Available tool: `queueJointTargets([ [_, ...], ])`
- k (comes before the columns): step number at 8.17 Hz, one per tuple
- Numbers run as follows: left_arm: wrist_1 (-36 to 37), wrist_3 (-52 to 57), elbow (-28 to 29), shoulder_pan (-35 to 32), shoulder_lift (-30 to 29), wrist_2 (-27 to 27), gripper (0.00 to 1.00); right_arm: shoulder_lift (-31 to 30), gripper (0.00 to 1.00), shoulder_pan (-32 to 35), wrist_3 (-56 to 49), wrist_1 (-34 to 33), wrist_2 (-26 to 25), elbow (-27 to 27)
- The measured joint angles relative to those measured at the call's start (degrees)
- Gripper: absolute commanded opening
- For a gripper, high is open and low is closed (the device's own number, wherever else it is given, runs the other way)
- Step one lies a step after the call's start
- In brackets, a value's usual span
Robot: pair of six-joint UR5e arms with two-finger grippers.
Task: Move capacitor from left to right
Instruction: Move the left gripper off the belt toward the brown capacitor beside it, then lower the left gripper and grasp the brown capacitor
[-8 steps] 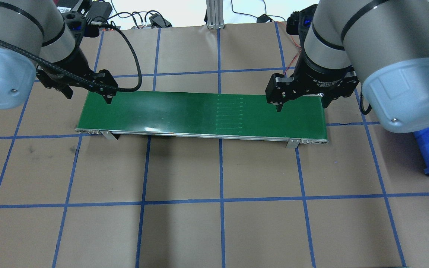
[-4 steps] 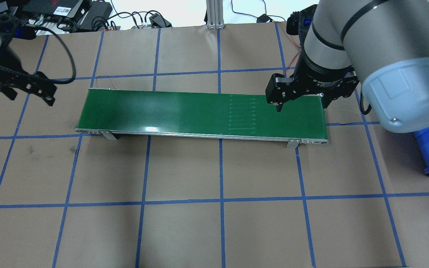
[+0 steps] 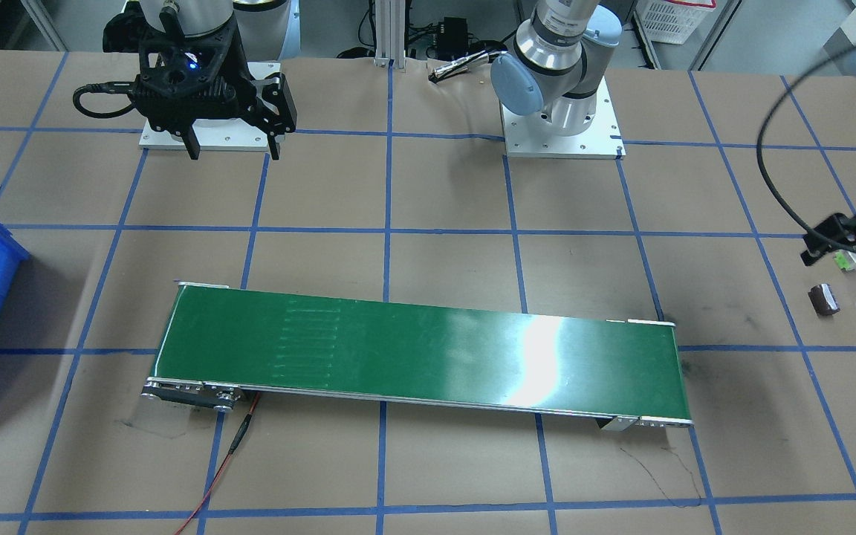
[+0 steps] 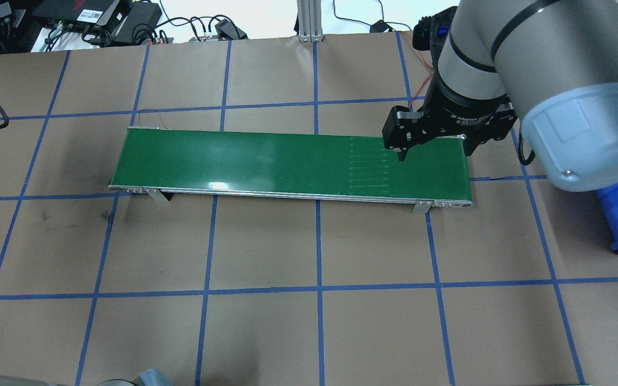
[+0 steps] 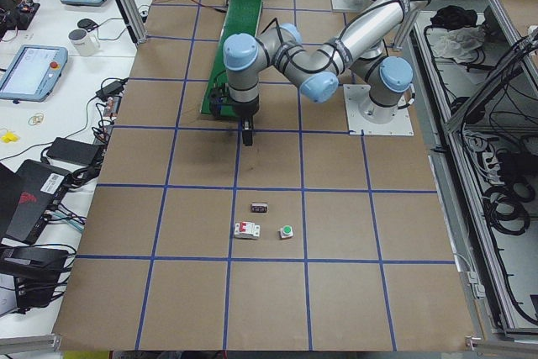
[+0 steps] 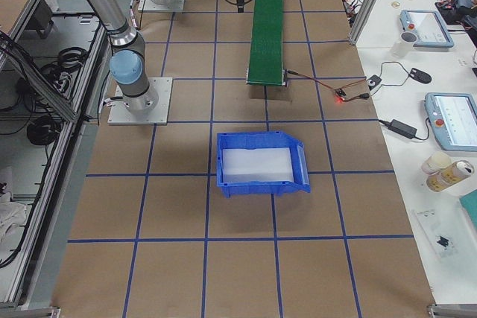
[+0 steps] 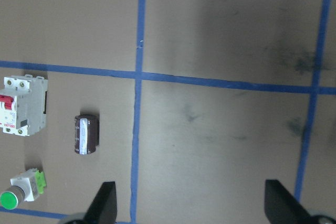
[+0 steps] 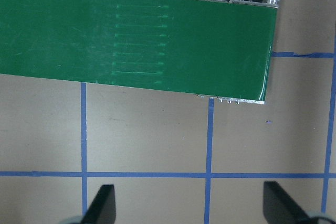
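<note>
Jaws of our left gripper [image 7: 190,195] and right gripper [image 4: 435,153] are standing apart, empty. We seem to be going after the capacitor [image 7: 86,134], lying on the table's [image 4: 266,241] left end. Next we should be lining up over it, then squeezing.

We find the conveyor [image 4: 293,163] lying lengthwise across the middle of the table [image 4: 309,332]. Off its left end, well apart from it, we see three parts. The capacitor [image 7: 86,134] lies nearest the conveyor, with the breaker [image 7: 23,106] and the push-button [image 7: 23,190] just beyond it, the push-button on the robot's side of the breaker. The left gripper [image 7: 191,208] hangs over the table between the conveyor's left end and the capacitor. The right gripper [image 8: 189,205] hangs near the conveyor's right end. Past that end we see the bin [image 6: 261,163] on the table.
</note>
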Motion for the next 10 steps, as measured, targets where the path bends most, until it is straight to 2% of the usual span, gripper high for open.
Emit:
queueJointTargets([
  [2,4.48,2.01,-0.01,4.49,-5.33,-0.06,1.00,0.00,1.00,0.00,0.00,0.00,0.00,0.00],
  [6,8.09,3.92,-0.11,9.06,-12.92,-0.23,1.00,0.00,1.00,0.00,0.00,0.00,0.00,0.00],
  [10,9.97,6.73,-0.08,10.33,-16.44,0.36,1.00,0.00,1.00,0.00,0.00,0.00,-0.01,0.03],
])
